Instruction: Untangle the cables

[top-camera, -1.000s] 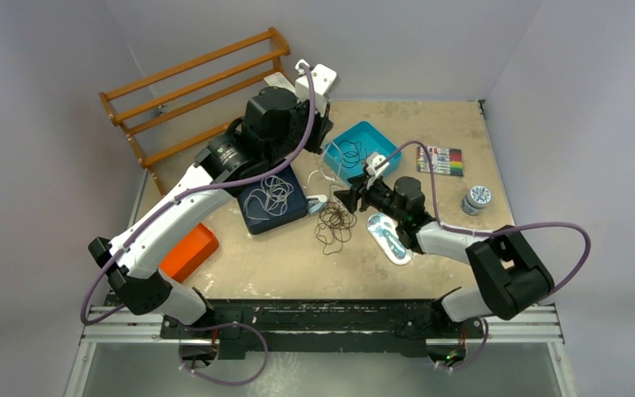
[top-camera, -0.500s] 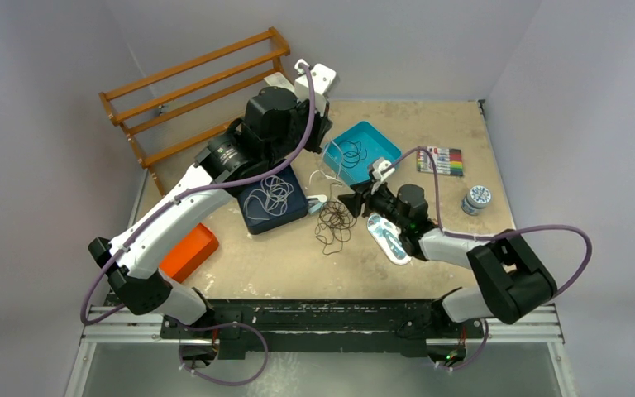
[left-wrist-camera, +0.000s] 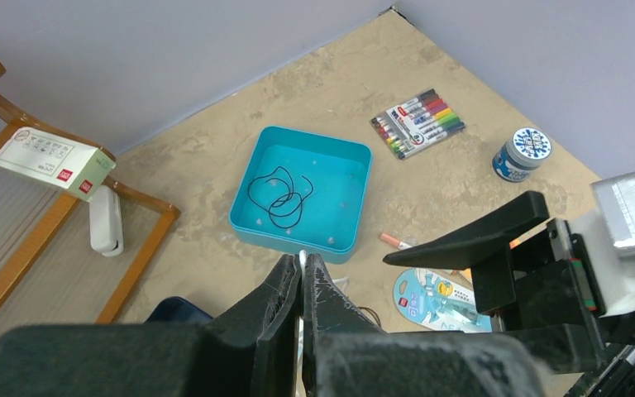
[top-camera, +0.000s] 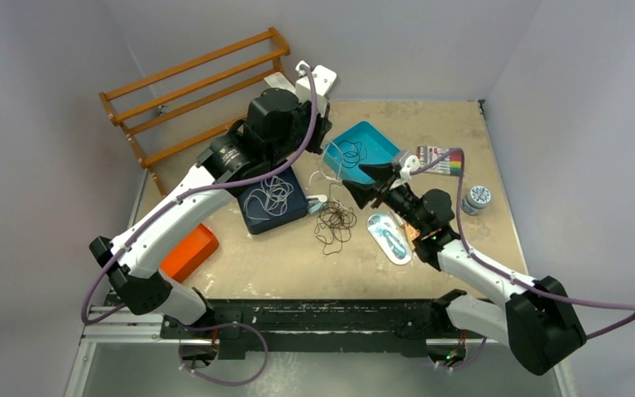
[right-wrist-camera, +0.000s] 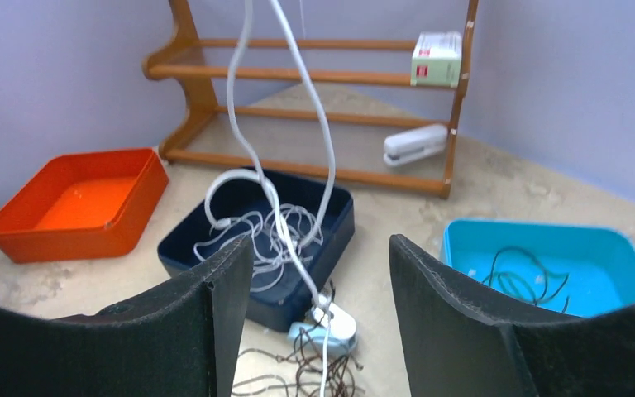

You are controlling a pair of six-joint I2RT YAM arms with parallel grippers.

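Note:
The white cable (right-wrist-camera: 285,169) hangs in long strands from my left gripper (left-wrist-camera: 302,263), which is shut on it above the table. Loose loops (top-camera: 270,197) of another white cable lie in the navy tray (top-camera: 252,223). A white-and-blue plug (right-wrist-camera: 328,327) rests beside that tray. The dark brown cable (top-camera: 333,222) is a wiry pile on the table, also showing in the right wrist view (right-wrist-camera: 298,368). The black cable (left-wrist-camera: 279,197) lies in the teal tray (left-wrist-camera: 244,198). My right gripper (right-wrist-camera: 321,318) is open and empty, with the hanging white strands in front of it (top-camera: 368,184).
A wooden rack (top-camera: 194,91) stands at the back left with a small box (right-wrist-camera: 436,58) and a stapler (right-wrist-camera: 413,145). An orange tray (top-camera: 190,252) is at the left. Markers (top-camera: 441,161), a round tin (top-camera: 475,199) and a blue packaged item (top-camera: 389,238) lie at the right.
My right gripper has drawn back from the brown pile, up and to the right toward the teal tray, and its jaws stand a little wider. The left gripper has kept still.

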